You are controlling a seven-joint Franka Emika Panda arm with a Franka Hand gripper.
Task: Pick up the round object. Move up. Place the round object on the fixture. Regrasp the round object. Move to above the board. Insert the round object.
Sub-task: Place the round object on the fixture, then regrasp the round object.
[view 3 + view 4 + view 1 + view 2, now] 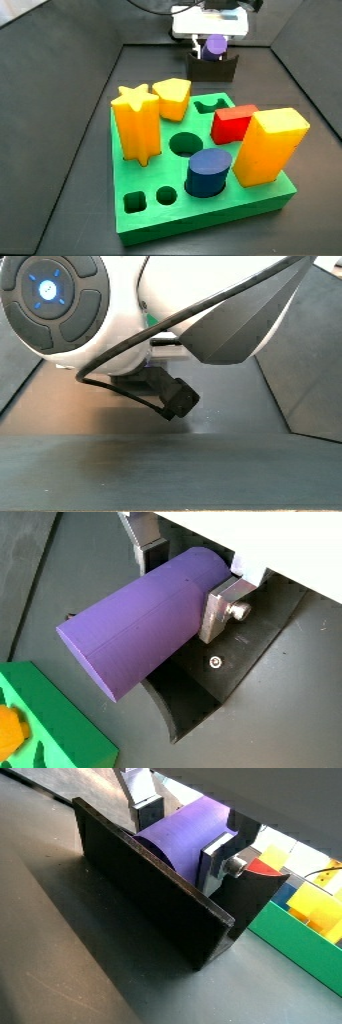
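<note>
In a wrist view, my gripper (pixel 181 574) is closed on the purple cylinder peg (pixel 140 620), my silver finger (pixel 221 604) pressed flat to its side. The peg lies tilted over the dark fixture (pixel 201 697), and a green corner of the board (pixel 47 727) sits just off beyond the peg's free end.

In a wrist view, the peg (pixel 181 833) between my fingers (pixel 222 856) rests at the fixture's (pixel 147 883) top edge; the board (pixel 301 943) lies just beside it.

In a side view, my gripper (pixel 213 28) hangs over the fixture (pixel 211 69), the peg (pixel 215 45) under it, well beyond the board (pixel 147 190) with its yellow star peg (pixel 132 122), red block (pixel 233 124) and dark blue cylinder (pixel 207 172).

In a side view, my arm's white housing (pixel 94 306) and a black cable (pixel 160 391) show.
</note>
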